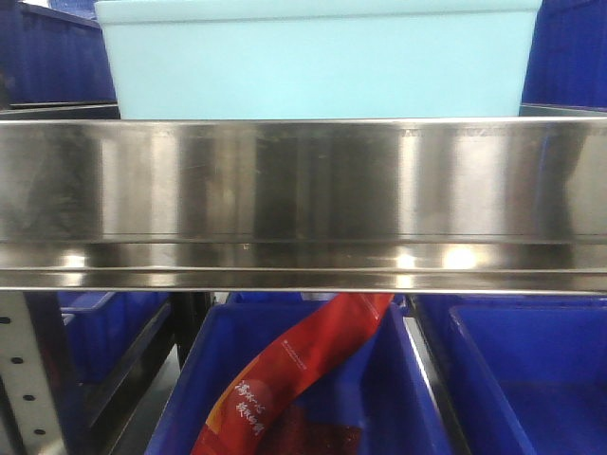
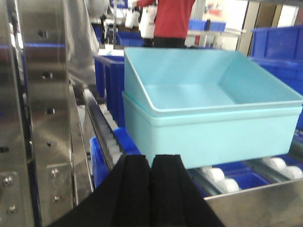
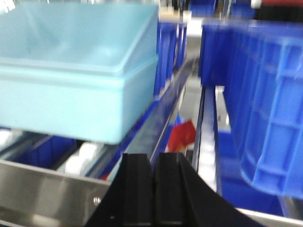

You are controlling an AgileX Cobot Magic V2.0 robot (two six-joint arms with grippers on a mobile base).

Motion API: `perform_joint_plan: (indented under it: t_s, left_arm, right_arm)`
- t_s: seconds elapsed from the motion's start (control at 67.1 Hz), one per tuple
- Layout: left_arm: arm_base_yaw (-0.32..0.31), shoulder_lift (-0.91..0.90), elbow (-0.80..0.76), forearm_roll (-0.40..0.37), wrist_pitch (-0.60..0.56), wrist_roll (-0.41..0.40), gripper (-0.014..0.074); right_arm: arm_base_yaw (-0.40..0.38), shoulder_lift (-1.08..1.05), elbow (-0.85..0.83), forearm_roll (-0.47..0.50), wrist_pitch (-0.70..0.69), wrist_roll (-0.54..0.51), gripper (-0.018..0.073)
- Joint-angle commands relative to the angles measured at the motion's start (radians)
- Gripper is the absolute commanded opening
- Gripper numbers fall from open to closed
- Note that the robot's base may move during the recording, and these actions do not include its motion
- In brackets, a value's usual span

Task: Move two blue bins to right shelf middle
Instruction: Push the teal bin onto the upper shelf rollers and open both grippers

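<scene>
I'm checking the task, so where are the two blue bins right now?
The two blue bins, nested one inside the other, sit on the right shelf's roller tracks just behind its shiny front rail, with dark blue crates on either side.

Light is bright and even in all three views, apparently from overhead. In the front view, the steel rail (image 1: 303,180) across the middle carries soft vertical bands of glare and two small hot spots low on its right half; its surface reads slightly smeared. The bins (image 1: 318,59) above are evenly lit, almost flat in tone. Shadow darkens the lower left under the rail. The left wrist view is fairly sharp on the bins (image 2: 213,113), while the upper right background is washed out. The right wrist view is blurred throughout, worst on the crate (image 3: 265,94) at right.
</scene>
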Motion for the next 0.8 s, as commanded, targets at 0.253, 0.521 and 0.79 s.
perform_joint_plan:
  t_s: [0.253,0.521,0.79]
  left_arm:
    - [0.001,-0.017,0.001,0.006,-0.021,0.001,-0.0111]
    - [0.001,-0.017,0.001,0.006,-0.021,0.001,-0.0111]
    - [0.003,-0.017,0.006,0.006,-0.024,0.001,-0.0111]
  right_arm:
    - [-0.004,-0.030,0.007,-0.013,-0.039,-0.010,-0.0162]
    - [-0.004,-0.030,0.007,-0.013,-0.039,-0.010,-0.0162]
    - [-0.004,-0.030,0.007,-0.013,-0.040,-0.010,-0.0162]
